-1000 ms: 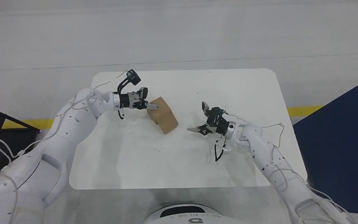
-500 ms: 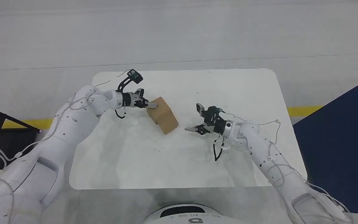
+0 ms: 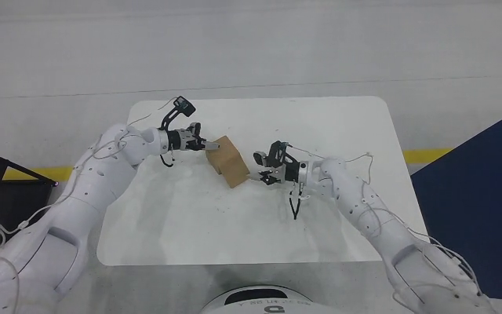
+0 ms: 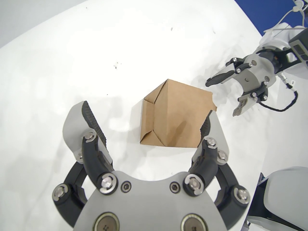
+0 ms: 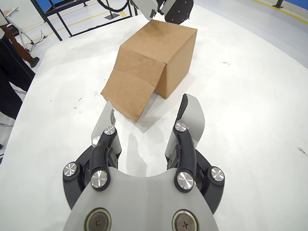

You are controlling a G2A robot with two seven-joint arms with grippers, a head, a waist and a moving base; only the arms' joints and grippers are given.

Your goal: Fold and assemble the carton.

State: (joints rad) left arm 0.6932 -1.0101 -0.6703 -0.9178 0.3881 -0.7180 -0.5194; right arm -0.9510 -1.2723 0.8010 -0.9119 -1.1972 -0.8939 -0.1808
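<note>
The small brown corrugated-cardboard carton (image 3: pixel 228 162) rests on the white rounded table (image 3: pixel 337 133), with one arm at each end of it. The end nearest the left gripper (image 3: pixel 205 146) is already folded shut, w/ tucked flaps and visible creases. At the opposite end a loose flap (image 5: pixel 128 90) slopes from the carton's top edge down to the table, so that end isn't closed yet.

Handling, as a judgement: it's empty, thin board, so v. light. The panels look fairly stiff, but it should hinge readily at the scored lines & dent under a hard pinch. W/ nothing inside it'll prob. skid on the smooth top if pushed from one end only, so bracing the far end matters. Best hold is the flap's free edge, near a corner. Any pressing should go close to panel edges, not mid-face.

Left gripper: fingers spread wide over the carton's closed end, gripping nothing. One pad seems to touch the top edge there, though contact is hard to confirm.

Right gripper (image 5: pixel 147 106): partly closed and still closing, also empty, just beside the flap's free corner — the corner sits approx. level w/ the fingertips, not pinched.

Writing: the carton's faces in view are plain brown — no label or print legible.
</note>
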